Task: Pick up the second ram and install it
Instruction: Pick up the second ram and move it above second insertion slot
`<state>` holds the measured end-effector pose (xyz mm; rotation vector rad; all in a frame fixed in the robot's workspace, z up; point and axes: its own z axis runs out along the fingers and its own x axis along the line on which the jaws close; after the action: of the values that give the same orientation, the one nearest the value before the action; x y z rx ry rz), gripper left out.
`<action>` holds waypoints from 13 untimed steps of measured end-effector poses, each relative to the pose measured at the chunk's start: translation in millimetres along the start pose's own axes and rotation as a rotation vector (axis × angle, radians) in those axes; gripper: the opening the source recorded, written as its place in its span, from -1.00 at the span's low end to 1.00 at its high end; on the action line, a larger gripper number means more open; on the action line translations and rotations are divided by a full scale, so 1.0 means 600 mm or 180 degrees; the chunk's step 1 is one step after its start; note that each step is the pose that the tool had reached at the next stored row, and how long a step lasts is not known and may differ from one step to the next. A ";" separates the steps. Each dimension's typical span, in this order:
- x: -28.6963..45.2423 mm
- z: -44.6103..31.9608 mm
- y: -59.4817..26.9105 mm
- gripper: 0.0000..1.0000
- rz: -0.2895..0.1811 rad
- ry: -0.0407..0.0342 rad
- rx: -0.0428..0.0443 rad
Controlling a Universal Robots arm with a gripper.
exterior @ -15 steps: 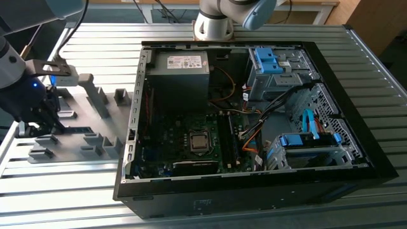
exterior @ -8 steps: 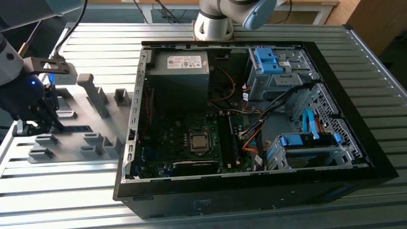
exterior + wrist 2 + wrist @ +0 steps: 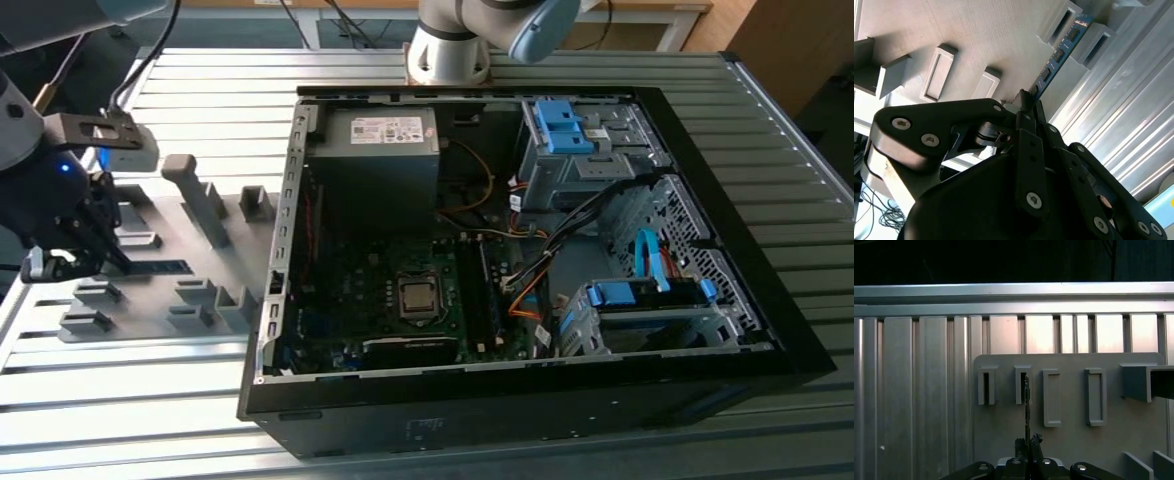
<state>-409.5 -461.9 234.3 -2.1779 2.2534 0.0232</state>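
At the exterior view's left, the pincer [image 3: 1029, 102] pinches one end of the second ram [image 3: 1059, 52]. Its long axis points straight away from the pincer, the far end seemingly among grey holder blocks [image 3: 1069, 10].

You are at a robotics lab or workshop bench: a ribbed aluminium table [image 3: 120, 400] carries an open desktop computer case [image 3: 534, 425], motherboard [image 3: 360, 270] exposed; a grey fixture plate [image 3: 200, 315] with holder blocks lies beside it; a robot arm base [image 3: 447, 55] stands at the far edge
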 end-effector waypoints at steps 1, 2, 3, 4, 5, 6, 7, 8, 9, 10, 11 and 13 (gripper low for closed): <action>0.000 -0.001 0.000 -0.72 0.0000 0.0000 0.0000; 0.000 -0.003 0.000 -0.72 0.0000 0.0000 0.0000; 0.000 -0.004 0.000 -0.72 0.0000 0.0000 0.0000; 0.000 -0.005 0.000 -0.72 0.0000 0.0000 0.0000; 0.000 -0.006 0.000 -0.72 0.0000 0.0000 0.0000; 0.000 -0.007 0.000 -0.72 0.0000 0.0000 0.0000; 0.000 -0.009 0.000 -0.72 0.0000 0.0000 0.0000; 0.000 -0.010 0.000 -0.72 0.0000 0.0000 0.0000; 0.000 -0.011 0.000 -0.72 0.0000 0.0000 0.0000; 0.000 -0.013 0.000 -0.72 0.0000 0.0000 0.0000; 0.000 -0.014 0.000 -0.72 0.0000 0.0000 0.0000; 0.000 -0.017 0.000 -0.72 0.0000 0.0000 0.0000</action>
<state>-409.5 -461.9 244.4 -2.1779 2.2533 0.0232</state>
